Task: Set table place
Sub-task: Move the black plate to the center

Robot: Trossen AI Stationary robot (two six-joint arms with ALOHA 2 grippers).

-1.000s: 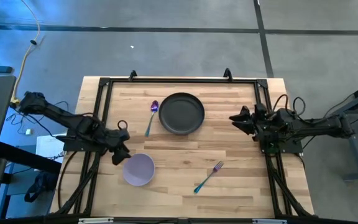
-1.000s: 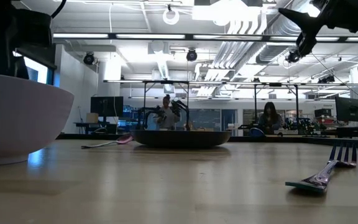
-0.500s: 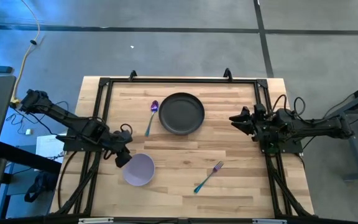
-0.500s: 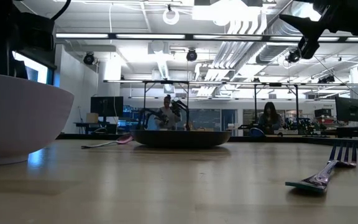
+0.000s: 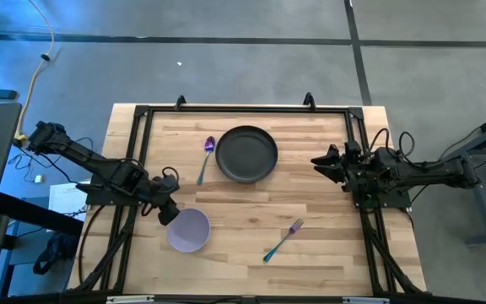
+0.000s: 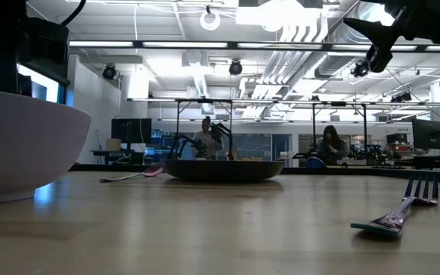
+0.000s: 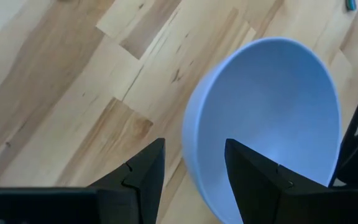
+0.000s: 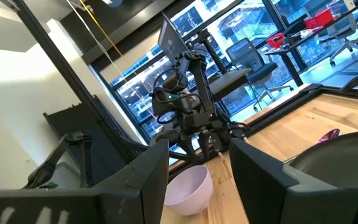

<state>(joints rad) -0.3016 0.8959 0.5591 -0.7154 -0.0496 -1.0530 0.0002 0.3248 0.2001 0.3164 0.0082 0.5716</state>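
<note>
The lavender bowl (image 5: 189,230) stands upright on its base near the table's (image 5: 251,203) near-left part. My left gripper (image 5: 169,216) is open over the bowl's far-left rim; in the left wrist view its fingers (image 7: 145,177) stand on either side of that rim (image 7: 188,146), and no touch shows. The dark grey plate (image 5: 246,154) lies flat at the far middle, with the purple-headed spoon (image 5: 205,160) just left of it. The teal-handled fork (image 5: 283,240) lies near the near edge. My right gripper (image 5: 317,161) waits open, raised at the right side.
A black metal frame (image 5: 138,152) runs along the table's left, far and right sides under both arms. Bare wood lies between the bowl, the plate and the fork. In the low view, people sit at desks in the room beyond the table.
My left gripper has edged a little toward the bowl's rim. The bowl, plate, spoon and fork have stayed where they were.
</note>
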